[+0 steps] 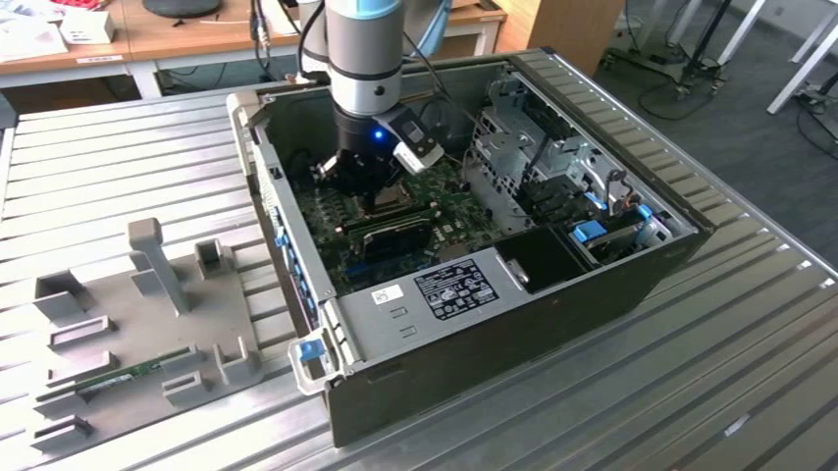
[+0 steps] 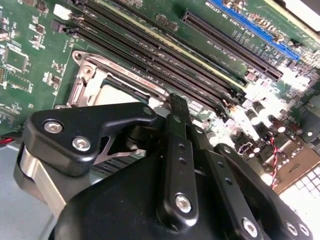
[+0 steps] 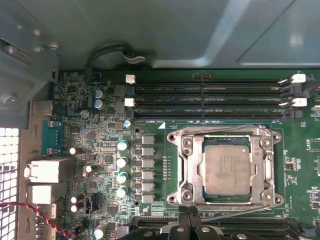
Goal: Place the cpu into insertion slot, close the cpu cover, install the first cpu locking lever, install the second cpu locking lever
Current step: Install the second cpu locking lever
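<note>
Fixture tray [image 1: 144, 324]: grey, lies on the slatted table [image 1: 78, 177] at the exterior view's left, just beside the computer case [image 1: 524, 294].
Case walls: the open case rings the green board [image 3: 150, 125]; the metal drive cage [image 1: 550, 167] rises close on the exterior view's right of the arm, leaving it a narrow well.
Arm [image 1: 363, 59]: comes straight down into the case, wrist low over the board.
Gripper [image 2: 179, 107]: black fingers pressed together, holding nothing, tip just at the edge of the socket.
Insertion slot [image 3: 225, 170]: beside the long black memory slots [image 3: 210, 100].
Cpu [image 3: 227, 167]: seated flat in the slot.
Cpu cover [image 3: 189, 167]: silvery frame lying down around the chip.
</note>
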